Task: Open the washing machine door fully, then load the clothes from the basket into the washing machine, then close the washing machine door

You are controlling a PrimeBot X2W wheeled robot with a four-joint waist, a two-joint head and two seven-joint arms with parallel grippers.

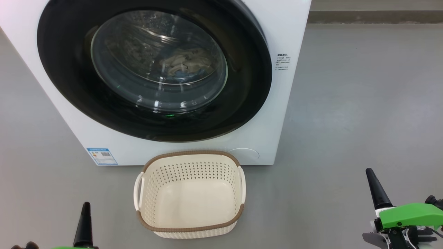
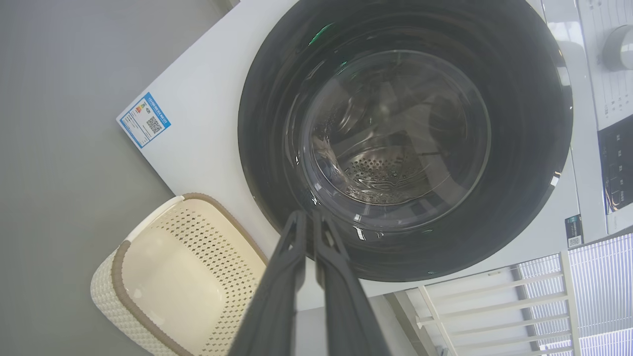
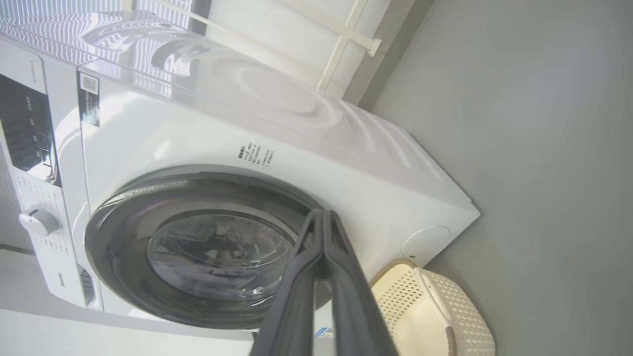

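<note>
Left gripper and right gripper: fingers pressed together, holding nothing, parked low either side of the basket. Basket has nothing in it and sits on the floor just in front of the washing machine lower front edge. Clothes are in the drum, seen through the glass. Washing machine door looks seated flush on the front panel; can't confirm the latch. Reads as last step, done or nearly. If it needs a final push: press the black rim, not the glass, square to the panel. Open floor right of the machine. Basket blocks a straight approach, so go over or round it.
</note>
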